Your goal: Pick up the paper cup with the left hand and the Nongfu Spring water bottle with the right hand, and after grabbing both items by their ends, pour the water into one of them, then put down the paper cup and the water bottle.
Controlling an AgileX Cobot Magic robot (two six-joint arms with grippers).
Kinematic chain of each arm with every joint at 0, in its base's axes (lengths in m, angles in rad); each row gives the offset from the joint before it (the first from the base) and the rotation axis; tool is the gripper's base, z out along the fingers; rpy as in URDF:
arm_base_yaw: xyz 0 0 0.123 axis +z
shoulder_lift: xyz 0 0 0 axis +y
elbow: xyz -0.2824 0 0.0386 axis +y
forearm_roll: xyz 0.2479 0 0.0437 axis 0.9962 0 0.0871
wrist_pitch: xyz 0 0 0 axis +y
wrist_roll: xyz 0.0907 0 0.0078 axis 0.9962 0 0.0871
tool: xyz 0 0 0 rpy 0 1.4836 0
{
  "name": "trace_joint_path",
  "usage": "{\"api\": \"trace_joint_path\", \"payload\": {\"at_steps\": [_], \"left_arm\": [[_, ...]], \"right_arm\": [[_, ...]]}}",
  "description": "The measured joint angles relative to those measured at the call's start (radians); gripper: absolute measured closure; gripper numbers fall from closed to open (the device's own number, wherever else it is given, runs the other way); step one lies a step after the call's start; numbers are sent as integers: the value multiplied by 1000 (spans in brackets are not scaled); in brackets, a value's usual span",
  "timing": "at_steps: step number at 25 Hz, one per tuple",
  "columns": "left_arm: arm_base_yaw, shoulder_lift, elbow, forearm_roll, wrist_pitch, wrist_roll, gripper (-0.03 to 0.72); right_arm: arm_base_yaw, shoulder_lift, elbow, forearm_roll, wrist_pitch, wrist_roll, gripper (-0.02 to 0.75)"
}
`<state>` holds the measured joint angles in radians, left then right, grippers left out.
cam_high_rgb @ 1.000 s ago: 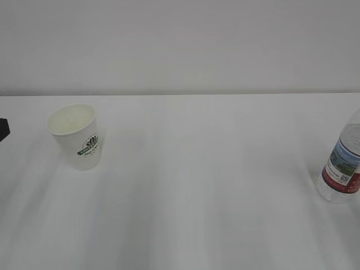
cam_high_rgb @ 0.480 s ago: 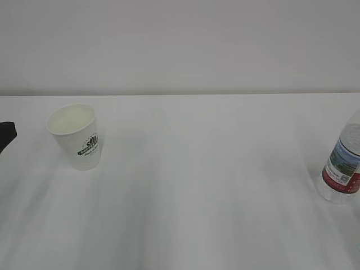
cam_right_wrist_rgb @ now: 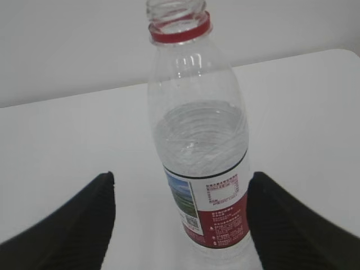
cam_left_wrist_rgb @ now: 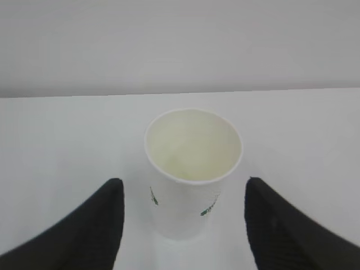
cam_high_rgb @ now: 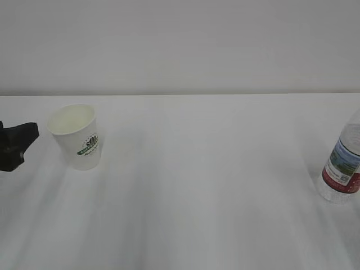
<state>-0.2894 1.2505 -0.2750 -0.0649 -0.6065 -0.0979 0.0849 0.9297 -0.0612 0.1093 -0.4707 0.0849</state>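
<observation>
The small white paper cup [cam_high_rgb: 76, 135] with an illegible green logo stands near the white table's [cam_high_rgb: 202, 185] left edge, in front of the black left gripper's [cam_left_wrist_rgb: 183, 225] spread jaws. The clear red-labelled plastic bottle [cam_right_wrist_rgb: 201, 146], uncapped and part-filled with water [cam_right_wrist_rgb: 199, 138], stands at the right edge in front of the right gripper's [cam_right_wrist_rgb: 180, 225] spread jaws.

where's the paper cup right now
In the exterior view the paper cup stands upright at the table's left, beside the left gripper.

left hand [cam_left_wrist_rgb: 183, 225]: matte black jaws | right hand [cam_right_wrist_rgb: 180, 225]: matte black, rounded tips
</observation>
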Motion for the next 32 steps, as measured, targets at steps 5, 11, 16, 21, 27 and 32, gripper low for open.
{"api": "trace_joint_path", "payload": {"at_steps": [5, 11, 16, 21, 27, 32], "left_arm": [[0, 25, 0, 8, -41, -2, 195], [0, 66, 0, 11, -77, -2, 202], [0, 108, 0, 13, -148, -2, 203], [0, 127, 0, 50, -178, -2, 204], [0, 186, 0, 65, -196, -2, 204], [0, 254, 0, 65, -260, -4, 204]], "right_arm": [[0, 148, 18, 0, -183, 2, 189], [0, 337, 18, -2, -408, 2, 189], [0, 464, 56, -2, -600, 26, 189], [0, 564, 67, 10, -661, 39, 189], [0, 613, 67, 10, -665, 44, 189], [0, 613, 67, 10, -667, 44, 189]]}}
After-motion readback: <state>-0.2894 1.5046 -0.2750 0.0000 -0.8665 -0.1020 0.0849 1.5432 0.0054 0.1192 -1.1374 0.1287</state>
